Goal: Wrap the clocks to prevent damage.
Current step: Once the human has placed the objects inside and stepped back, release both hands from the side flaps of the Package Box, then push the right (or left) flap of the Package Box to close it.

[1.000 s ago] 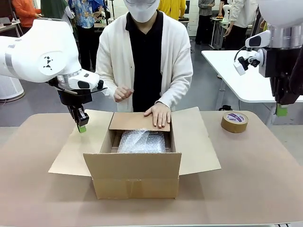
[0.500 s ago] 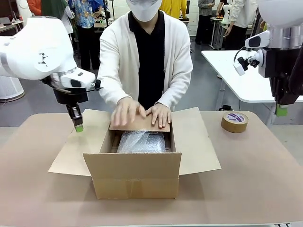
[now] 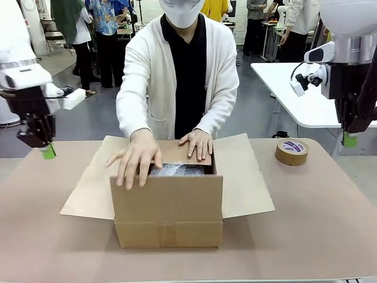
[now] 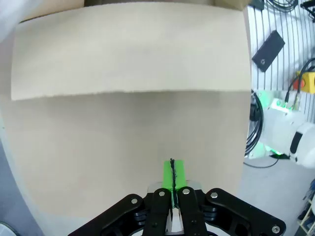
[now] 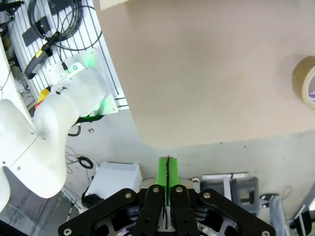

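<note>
**Left arm pulls back as person closes the box**

Swinging away from the box (image 3: pixel 168 233), the left gripper (image 3: pixel 47 150) now hangs near the far left corner of the surface (image 3: pixel 306 224), its green pads pressed together on nothing. A person's hand (image 3: pixel 134 162) has come down onto the near flap (image 3: pixel 177 188) and raised it upright. The other hand (image 3: pixel 197 143) presses the far flap (image 3: pixel 174 152) flat over the opening. Between the two flaps a bubble-wrapped bundle (image 3: pixel 177 170) lies inside the box, presumably the clocks, though no clock face can be made out. The right gripper (image 3: pixel 350 140), likewise closed and empty, hangs just off the right edge, beyond a tape roll (image 3: pixel 292 151) lying near the far right corner.

Closing the box looks to be the step in hand. It would go best with the far and near flaps folded down first and kept level, so the bundle is not squeezed. The left side flap (image 3: pixel 88 188) and right side flap (image 3: pixel 241 177) would then be brought in to meet over them and held until tape runs along the seam. Either gripper would have to open before taking the roll, and should come in from the side, clear of the person's hands.

Counted: one box with four flaps (one folded in, one upright, two spread on the surface), one wrapped bundle in sight, one tape roll, two hands, two grippers.
</note>
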